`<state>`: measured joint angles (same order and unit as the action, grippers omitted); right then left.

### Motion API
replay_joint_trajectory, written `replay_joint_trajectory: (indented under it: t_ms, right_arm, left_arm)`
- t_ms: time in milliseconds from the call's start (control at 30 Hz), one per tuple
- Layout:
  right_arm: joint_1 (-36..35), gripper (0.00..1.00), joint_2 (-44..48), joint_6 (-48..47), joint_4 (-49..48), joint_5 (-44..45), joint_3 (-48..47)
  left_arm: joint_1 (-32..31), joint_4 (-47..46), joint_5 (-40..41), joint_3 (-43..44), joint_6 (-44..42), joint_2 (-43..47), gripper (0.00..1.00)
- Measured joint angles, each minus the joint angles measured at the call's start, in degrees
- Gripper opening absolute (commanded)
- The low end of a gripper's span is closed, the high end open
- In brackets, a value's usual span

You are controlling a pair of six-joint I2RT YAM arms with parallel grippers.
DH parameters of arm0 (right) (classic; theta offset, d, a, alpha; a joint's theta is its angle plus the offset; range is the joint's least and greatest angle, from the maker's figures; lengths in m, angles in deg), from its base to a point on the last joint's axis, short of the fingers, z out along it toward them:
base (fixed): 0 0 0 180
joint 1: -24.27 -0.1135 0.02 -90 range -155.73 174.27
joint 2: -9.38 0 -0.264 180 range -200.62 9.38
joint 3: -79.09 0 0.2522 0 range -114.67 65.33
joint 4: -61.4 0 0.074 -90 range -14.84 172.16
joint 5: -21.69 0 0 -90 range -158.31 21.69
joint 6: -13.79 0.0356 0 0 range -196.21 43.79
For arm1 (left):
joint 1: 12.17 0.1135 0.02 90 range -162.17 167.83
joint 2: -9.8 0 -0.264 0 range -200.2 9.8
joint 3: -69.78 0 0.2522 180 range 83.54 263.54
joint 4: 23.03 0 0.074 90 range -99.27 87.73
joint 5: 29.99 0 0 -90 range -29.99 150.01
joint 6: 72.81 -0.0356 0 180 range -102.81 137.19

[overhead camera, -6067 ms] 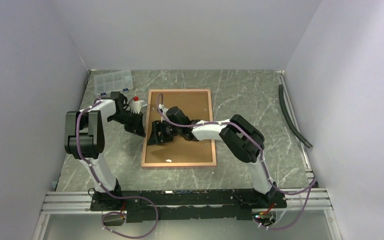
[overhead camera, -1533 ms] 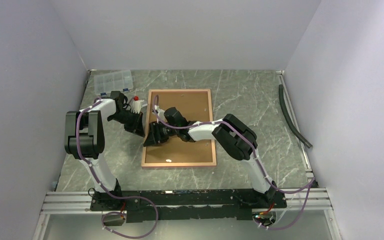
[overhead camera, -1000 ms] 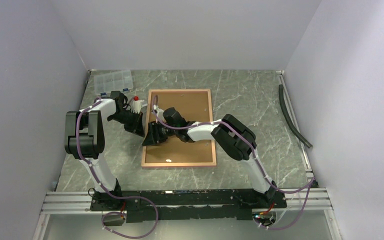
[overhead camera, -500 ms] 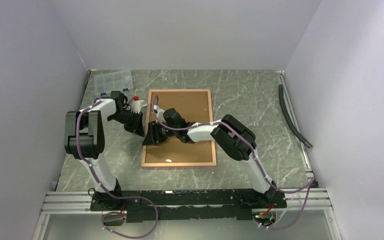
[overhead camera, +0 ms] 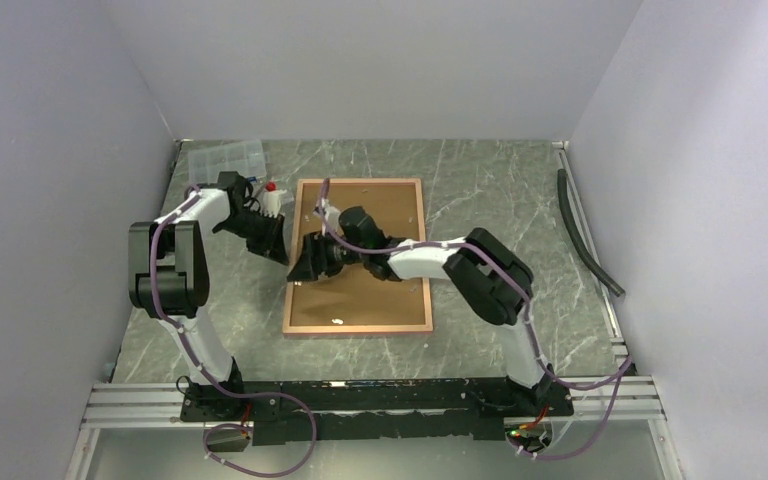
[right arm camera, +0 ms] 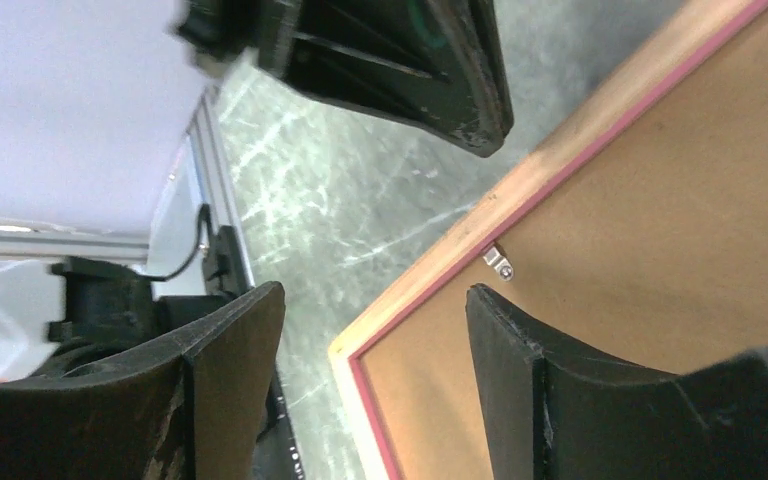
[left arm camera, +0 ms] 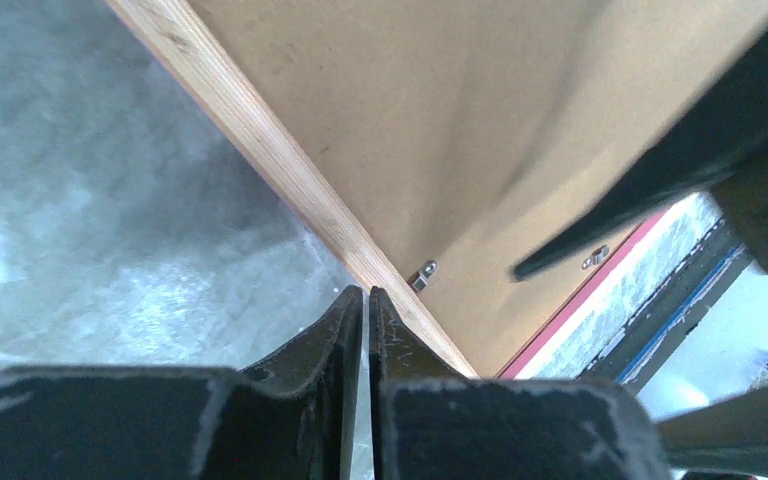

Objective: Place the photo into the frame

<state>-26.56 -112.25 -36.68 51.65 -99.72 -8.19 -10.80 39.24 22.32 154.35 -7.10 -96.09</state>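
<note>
— What's new?
— The right gripper point(right arm camera: 370, 305) has spread wider over the left edge of the frame point(overhead camera: 360, 327), holding nothing; I'd guess it's done with that clip point(right arm camera: 498, 262).
— The left gripper point(left arm camera: 365, 300)?
— Pressed together, empty, beside that edge. Only the wrist views show the clip clearly. The photo is hidden, probably under the board point(overhead camera: 380, 295).

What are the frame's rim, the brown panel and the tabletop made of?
The frame rim: bare light wood, grain showing. The backing board: matte brown fibreboard, probably, smooth and grainless. The table: veined grey stone, or a laminate imitating it.
</note>
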Motion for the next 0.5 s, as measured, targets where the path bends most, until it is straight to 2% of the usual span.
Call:
replay_joint_trajectory:
  t_ms: [267,500]
  right_arm:
    - [3.6,0.72,12.1,-2.8,0.7,2.2,3.6]
    - [2.4,0.68,12.5,-5.3,4.0,3.1,7.0]
  left_arm:
    - [2.6,1.4,0.0,2.8,-0.5,0.1,0.16]
    - [2.6,1.0,-1.4,2.4,-0.1,-0.5,0.15]
